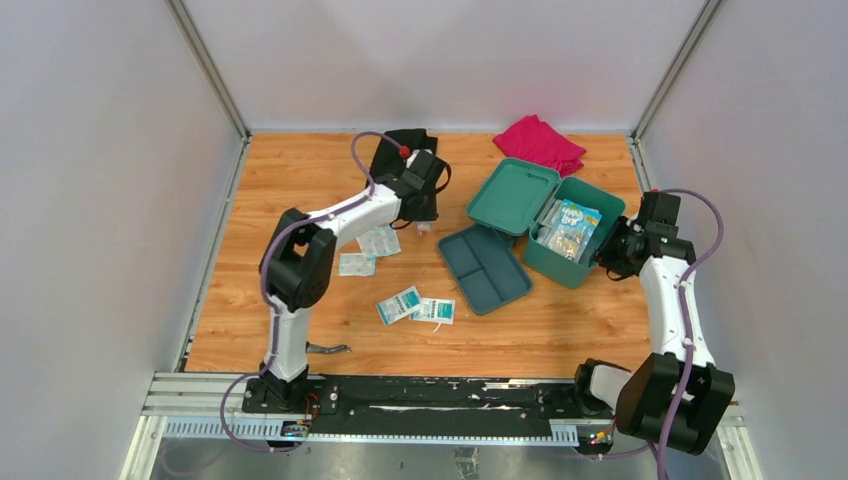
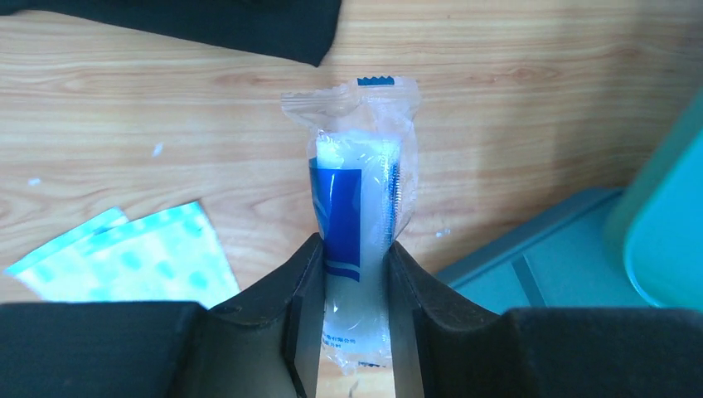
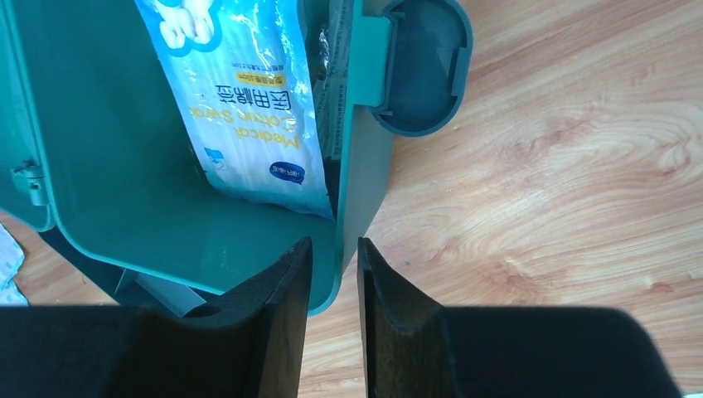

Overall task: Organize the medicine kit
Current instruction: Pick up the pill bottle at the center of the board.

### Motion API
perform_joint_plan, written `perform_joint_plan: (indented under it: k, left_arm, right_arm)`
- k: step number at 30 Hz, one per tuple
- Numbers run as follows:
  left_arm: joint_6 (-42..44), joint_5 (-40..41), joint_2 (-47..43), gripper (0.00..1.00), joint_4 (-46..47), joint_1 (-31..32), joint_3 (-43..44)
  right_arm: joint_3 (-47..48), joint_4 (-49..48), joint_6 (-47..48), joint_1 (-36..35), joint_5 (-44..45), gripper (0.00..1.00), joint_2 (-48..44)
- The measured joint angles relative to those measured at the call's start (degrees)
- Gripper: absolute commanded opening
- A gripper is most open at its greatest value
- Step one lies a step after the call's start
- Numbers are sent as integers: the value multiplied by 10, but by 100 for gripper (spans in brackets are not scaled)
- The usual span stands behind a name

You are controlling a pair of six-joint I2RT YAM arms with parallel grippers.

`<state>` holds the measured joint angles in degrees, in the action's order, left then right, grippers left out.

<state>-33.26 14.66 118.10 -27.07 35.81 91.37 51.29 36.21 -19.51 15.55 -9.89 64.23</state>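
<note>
Left pincer (image 2: 352,245): clenched on film-wrapped roll (image 2: 356,191), light, slippery.
Right pincer (image 3: 334,242): astride medicine kit (image 3: 99,149) wall; we cannot tell grip.
Medicine kit: we judge stiff, light; hold rim.

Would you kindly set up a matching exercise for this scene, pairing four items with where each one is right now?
Items
1. clear-wrapped packet
2. cotton swab bag
3. inner tray
4. pink cloth

Places
A. lying inside the open teal box
B. pinched between the fingers of the left gripper
C. at the far edge of the table, behind the lid
D. flat on the table, outside the box

Pairs: 1-B, 2-A, 3-D, 4-C
</note>
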Motion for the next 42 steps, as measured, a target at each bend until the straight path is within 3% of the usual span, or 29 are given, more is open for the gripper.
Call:
perform_joint_plan:
  k: [11,19,25,36,42]
  left_arm:
    - [34,2,-218,34,15,0,-157]
    - [55,-28,-357,34,11,0,-266]
    - [54,-37,-436,34,2,0,-310]
    - [54,-37,-498,34,-22,0,-316]
    - [52,-38,-514,34,-32,0,-325]
  right_arm:
    - [11,8,24,0,-3,8,35]
    - [23,11,35,-5,-5,2,49]
    - [22,12,26,-37,-3,0,46]
    - [-2,17,-16,-133,-2,0,13]
    - [-14,21,-33,-146,1,4,-7]
